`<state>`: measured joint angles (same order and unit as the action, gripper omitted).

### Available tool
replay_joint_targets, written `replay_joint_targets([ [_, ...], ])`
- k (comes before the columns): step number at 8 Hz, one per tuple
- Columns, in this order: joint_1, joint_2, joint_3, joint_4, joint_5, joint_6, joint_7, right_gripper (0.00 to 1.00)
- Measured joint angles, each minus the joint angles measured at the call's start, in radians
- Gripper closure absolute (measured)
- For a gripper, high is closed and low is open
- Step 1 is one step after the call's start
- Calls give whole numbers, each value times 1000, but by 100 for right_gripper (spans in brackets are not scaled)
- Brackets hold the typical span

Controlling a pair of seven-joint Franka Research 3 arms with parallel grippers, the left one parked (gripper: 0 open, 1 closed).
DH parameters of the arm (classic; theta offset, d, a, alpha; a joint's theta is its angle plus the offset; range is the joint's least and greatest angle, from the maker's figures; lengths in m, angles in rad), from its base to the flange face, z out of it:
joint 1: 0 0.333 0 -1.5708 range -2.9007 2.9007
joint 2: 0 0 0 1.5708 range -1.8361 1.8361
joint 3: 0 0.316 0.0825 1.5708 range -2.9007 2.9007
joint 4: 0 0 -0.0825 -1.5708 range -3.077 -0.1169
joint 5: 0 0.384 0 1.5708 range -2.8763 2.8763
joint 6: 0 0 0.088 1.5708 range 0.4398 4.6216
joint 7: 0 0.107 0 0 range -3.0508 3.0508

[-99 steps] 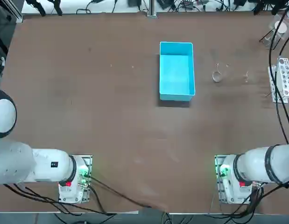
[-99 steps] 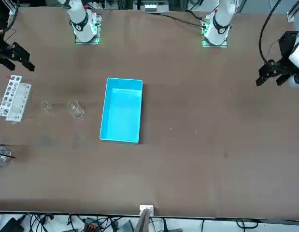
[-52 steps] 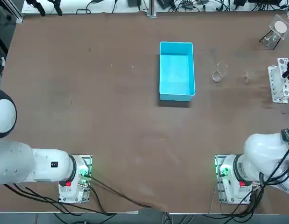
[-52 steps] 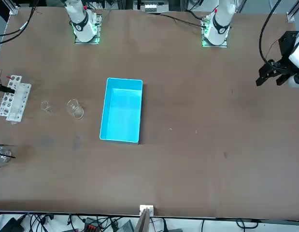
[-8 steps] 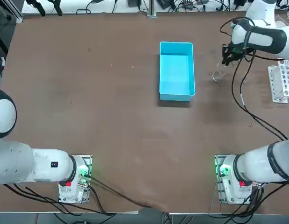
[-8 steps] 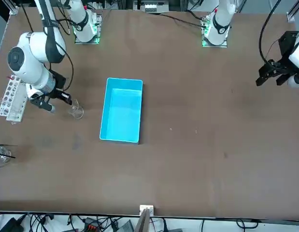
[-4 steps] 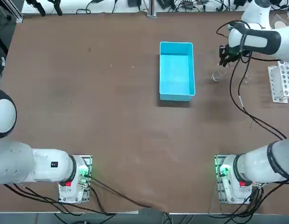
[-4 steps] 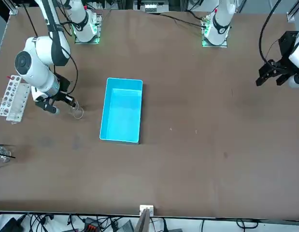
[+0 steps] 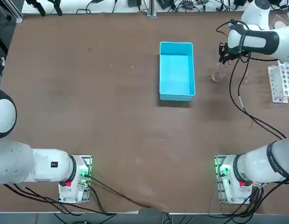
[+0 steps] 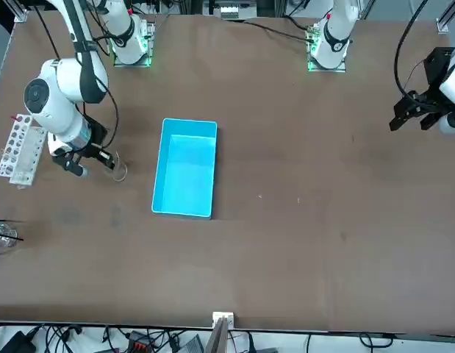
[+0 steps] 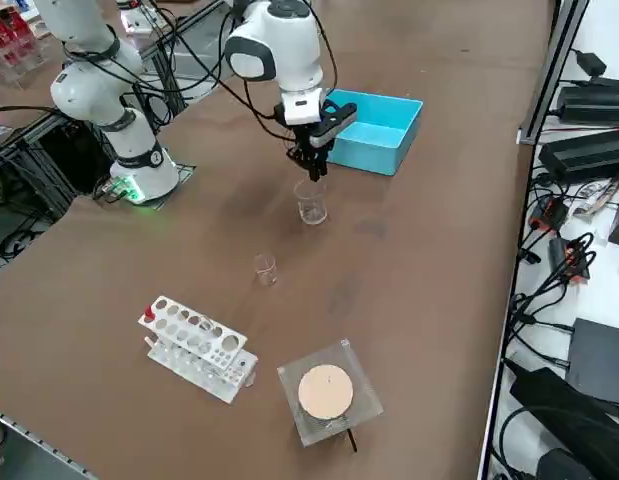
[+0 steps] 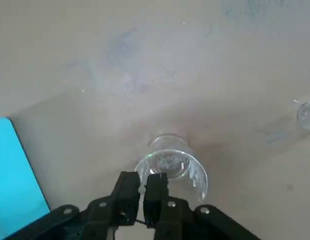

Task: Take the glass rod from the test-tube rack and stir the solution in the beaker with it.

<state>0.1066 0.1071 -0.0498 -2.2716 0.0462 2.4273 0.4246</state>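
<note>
The beaker (image 9: 217, 76) (image 10: 119, 170) (image 11: 310, 205) stands upright on the brown table, just right of the blue bin. My right gripper (image 9: 221, 58) (image 11: 308, 172) hangs directly above its rim, pointing down. In the wrist view the gripper (image 12: 142, 186) is shut, its fingers almost touching over the beaker (image 12: 171, 165). A faint thin glint between them, the glass rod (image 12: 142, 180), reaches down toward the beaker's mouth. The white test-tube rack (image 9: 283, 81) (image 10: 21, 149) (image 11: 197, 347) lies further to the robot's right, well apart from the gripper.
The blue bin (image 9: 176, 77) (image 10: 184, 168) (image 11: 374, 125) sits close beside the beaker. A smaller clear vessel (image 11: 265, 268) (image 12: 307, 115) stands between beaker and rack. A square clear dish with a round disc (image 11: 327, 392) lies beyond the rack. Black cables trail from the right arm.
My right gripper has shifted a little from the rack side toward the beaker and now hangs over its rim. Its fingers stayed shut. Beaker, rack and bin have not moved.
</note>
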Motion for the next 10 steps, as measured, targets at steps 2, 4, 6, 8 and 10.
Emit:
replay_joint_targets([
  [2, -14, 0, -12, 0, 0, 2, 0, 91],
  [4, -41, 0, -17, 0, -4, 2, -1, 91],
  [6, -64, -3, -18, 0, -8, -12, -19, 91],
  [8, -68, -25, -18, 0, -9, -98, -33, 91],
  [10, -65, -47, -15, -1, -9, -158, -33, 91],
])
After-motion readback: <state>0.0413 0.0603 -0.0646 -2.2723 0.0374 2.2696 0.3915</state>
